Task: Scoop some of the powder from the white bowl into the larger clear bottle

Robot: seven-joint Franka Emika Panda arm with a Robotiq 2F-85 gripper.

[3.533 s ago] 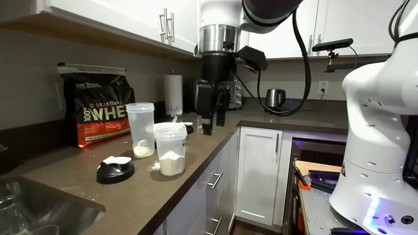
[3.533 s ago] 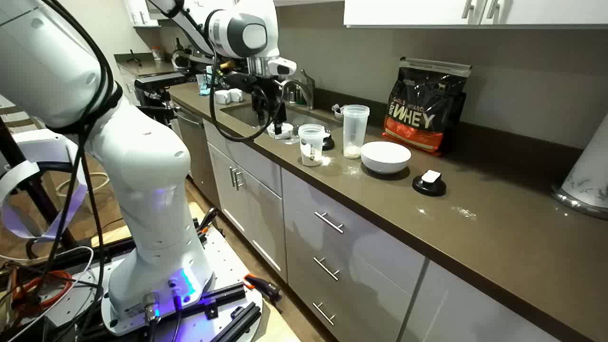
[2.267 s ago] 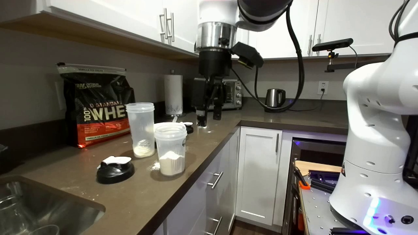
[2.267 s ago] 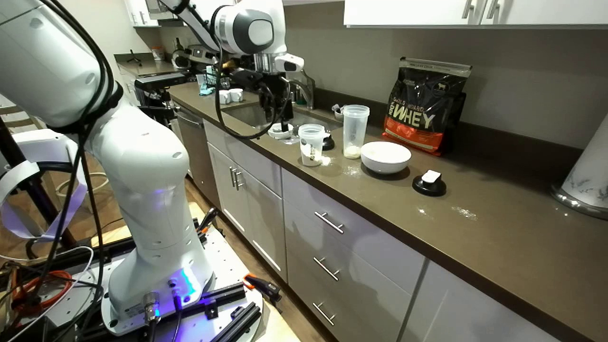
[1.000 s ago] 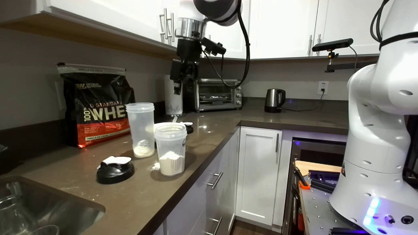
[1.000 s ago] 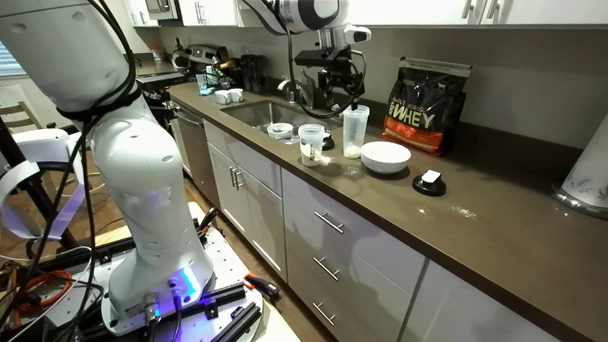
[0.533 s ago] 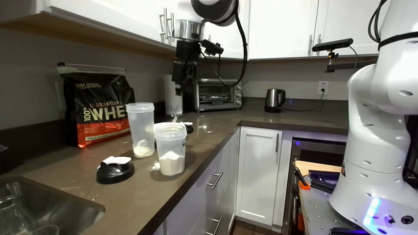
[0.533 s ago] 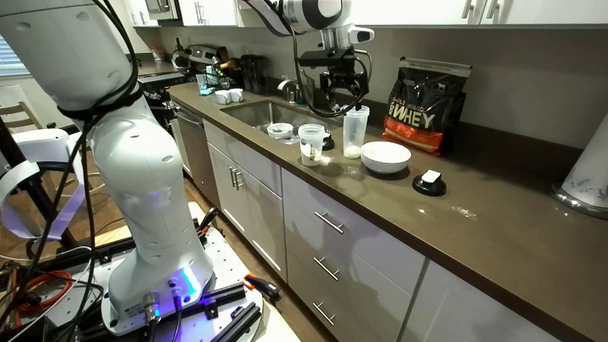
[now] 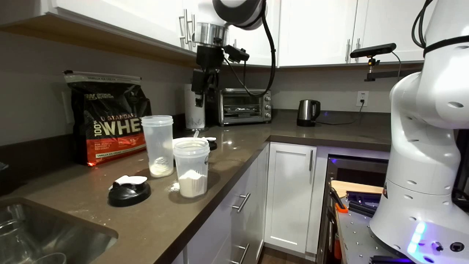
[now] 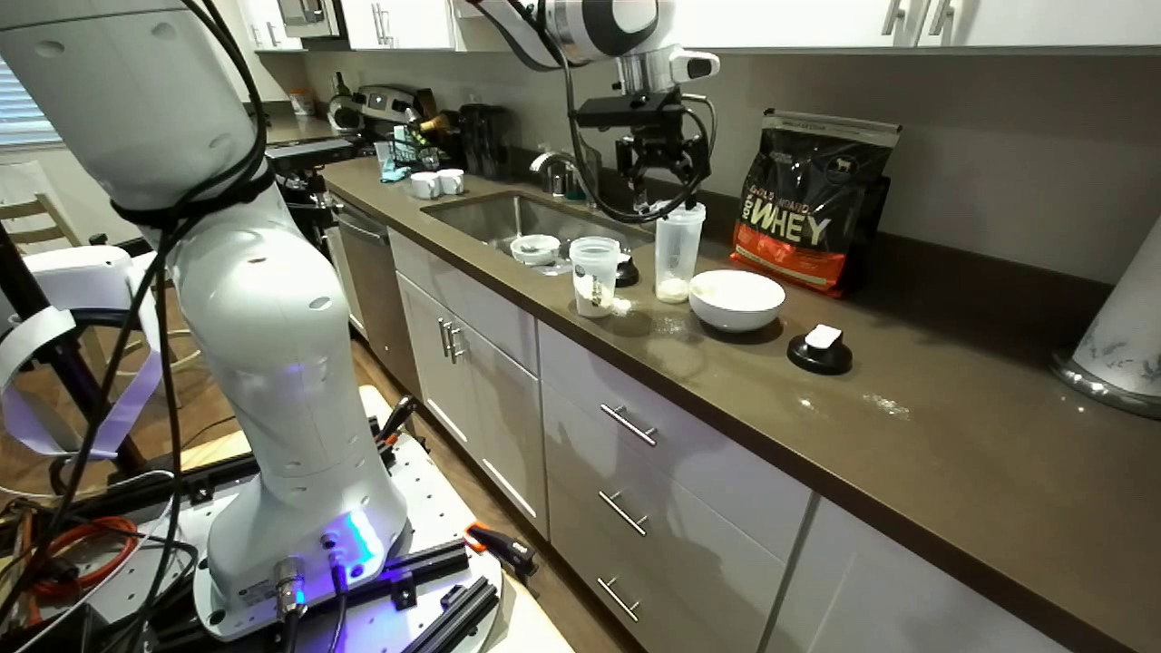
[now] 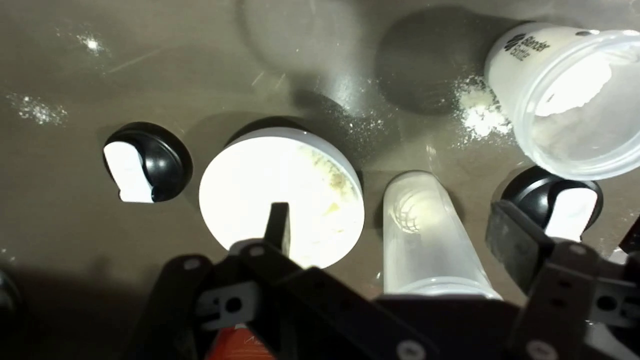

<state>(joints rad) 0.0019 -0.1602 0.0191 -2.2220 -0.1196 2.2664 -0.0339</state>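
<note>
The tall clear bottle (image 9: 157, 143) stands upright with a little powder (image 9: 161, 170) at its bottom; it also shows in an exterior view (image 10: 678, 249). The white bowl (image 10: 736, 307) stands beside it, partly hidden behind the bottles in an exterior view (image 9: 179, 140). In the wrist view the bowl (image 11: 280, 190) is overexposed, with yellowish powder residue along one side. A pale translucent stem (image 9: 196, 134) shows above the bowl. My gripper (image 9: 205, 98) is open and empty, raised above the counter; in the wrist view its fingers (image 11: 397, 232) are spread, with the bottle (image 11: 425, 235) below between them.
A shorter clear tub (image 9: 191, 165) with powder stands near the counter edge. Two black lids with white caps (image 9: 129, 193) (image 10: 820, 352) lie on the counter. A black whey bag (image 10: 812, 204) stands behind. The sink (image 10: 517, 213) and upper cabinets (image 9: 139, 18) flank the area. Powder is spilled on the counter.
Over the last few seconds my gripper rose and moved from near the sink side to above the bottle area. In the last second it barely moved. The bottles and bowl stayed put.
</note>
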